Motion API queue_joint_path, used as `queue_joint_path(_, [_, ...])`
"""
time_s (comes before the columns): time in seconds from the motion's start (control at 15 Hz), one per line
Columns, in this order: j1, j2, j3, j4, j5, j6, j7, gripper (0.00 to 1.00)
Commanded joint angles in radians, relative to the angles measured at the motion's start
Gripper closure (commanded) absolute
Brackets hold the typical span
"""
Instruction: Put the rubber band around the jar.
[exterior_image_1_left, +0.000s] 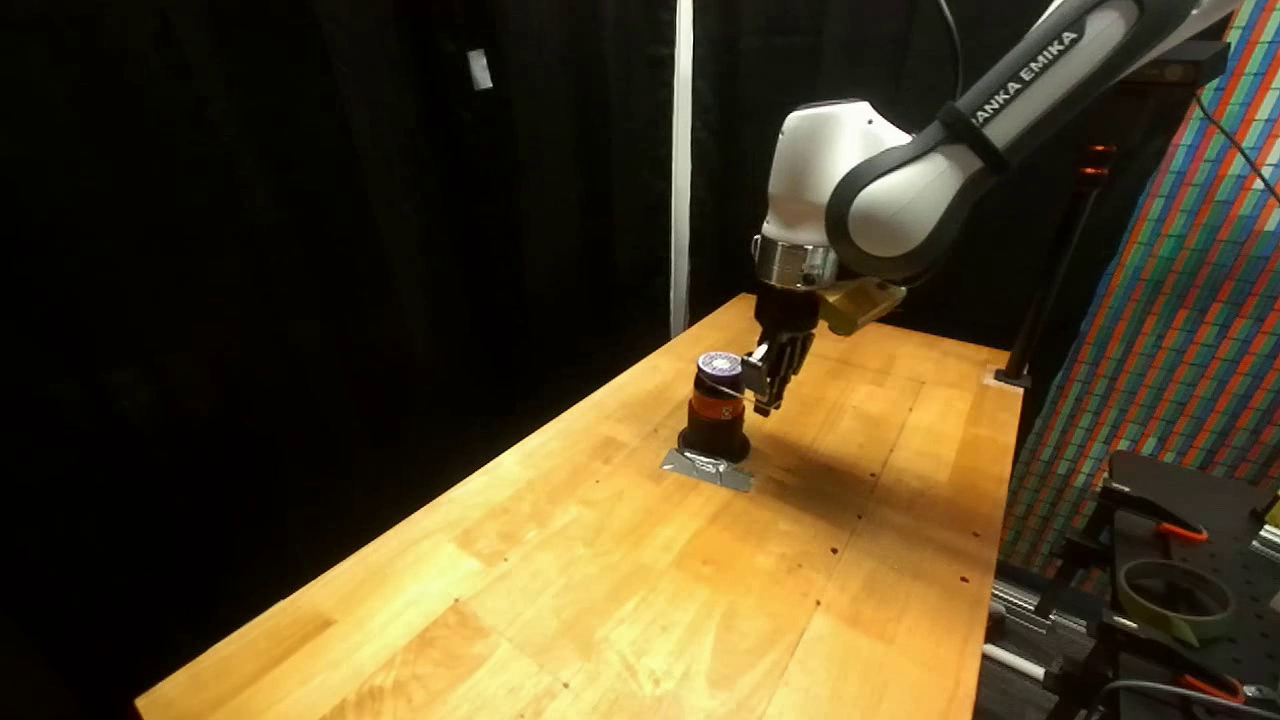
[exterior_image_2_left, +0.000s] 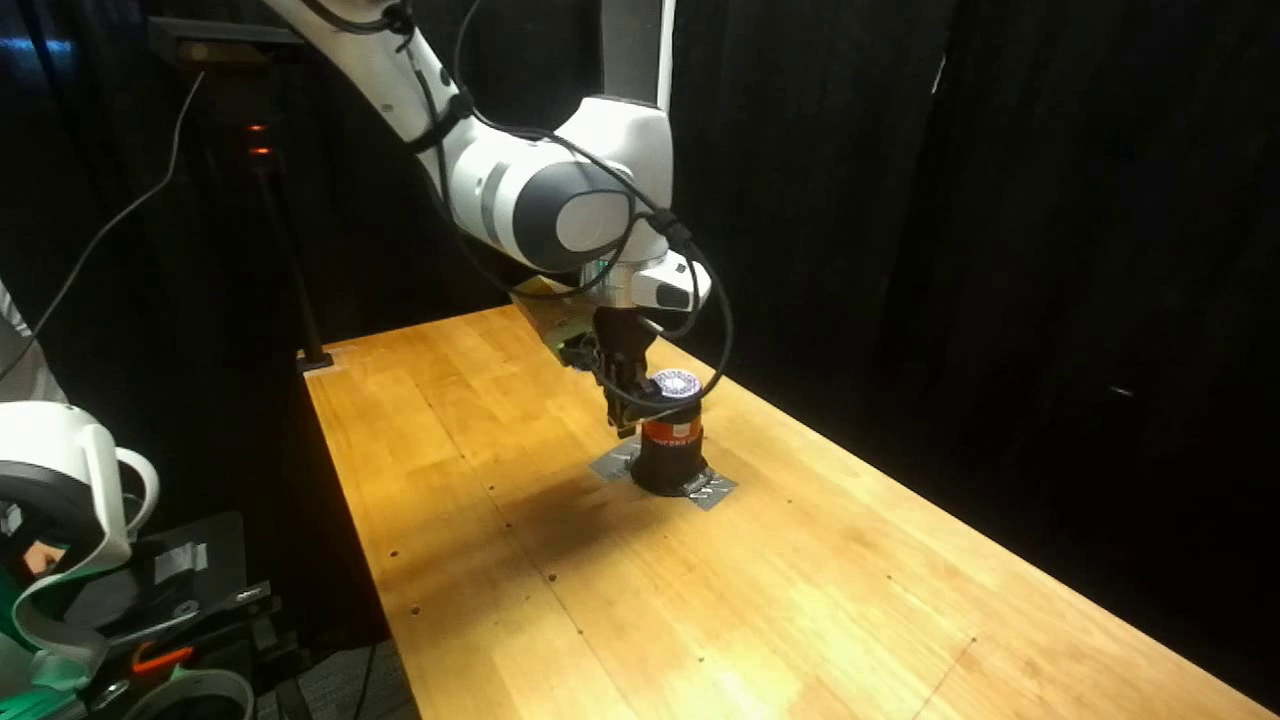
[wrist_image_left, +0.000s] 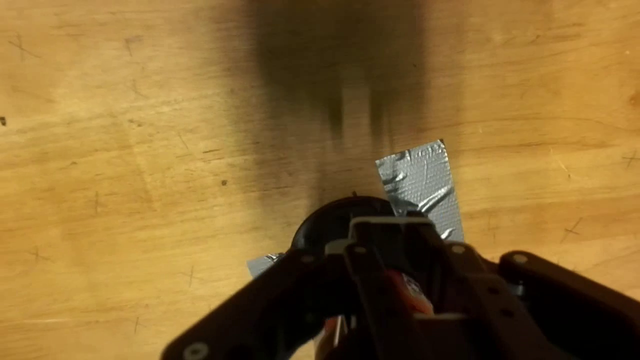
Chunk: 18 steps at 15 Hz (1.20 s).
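The jar (exterior_image_1_left: 705, 432) stands upright on the wooden table, with a whitish patterned top, dark upper part, orange middle and black base. It also shows in an exterior view (exterior_image_2_left: 668, 465). In the wrist view its orange side (wrist_image_left: 407, 292) shows partly behind the fingers. The rubber band (exterior_image_1_left: 728, 391) is a thin pale line running across the jar's upper part to my fingertips; its far side is hidden. My gripper (exterior_image_1_left: 765, 406) points down right beside the jar's upper half. In the wrist view the fingers (wrist_image_left: 370, 232) are dark, and their spacing cannot be made out.
Grey tape strips (exterior_image_1_left: 707, 470) lie at the jar's base on the table (exterior_image_1_left: 640, 620). The table's long edge is well away from the jar. A thin post (exterior_image_2_left: 290, 270) stands at the far corner. A dark side cart with a tape roll (exterior_image_1_left: 1178, 590) stands beside the table.
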<state>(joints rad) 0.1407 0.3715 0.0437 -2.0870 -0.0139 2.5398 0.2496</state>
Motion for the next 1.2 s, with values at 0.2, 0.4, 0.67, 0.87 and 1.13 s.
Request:
queue_joint_path(0.2, [0.218, -0.143, -0.194, -0.272, -0.232, 0.424, 0.433, 0.93])
queue_joint_path(0.4, [0.399, -0.103, -0.438, -0.244, -0.433, 0.512, 0.667, 0.91])
queue_joint_path(0.67, [0.65, -0.025, -0.751, -0.147, -0.653, 0.506, 0.971, 0.92])
queue_joint_path(0.87, [0.874, 0.019, -0.965, -0.162, -0.778, 0.503, 1.182, 0.91])
queue_joint_path(1.13, [1.074, 0.071, -1.103, -0.204, -0.89, 0.479, 1.403, 0.93])
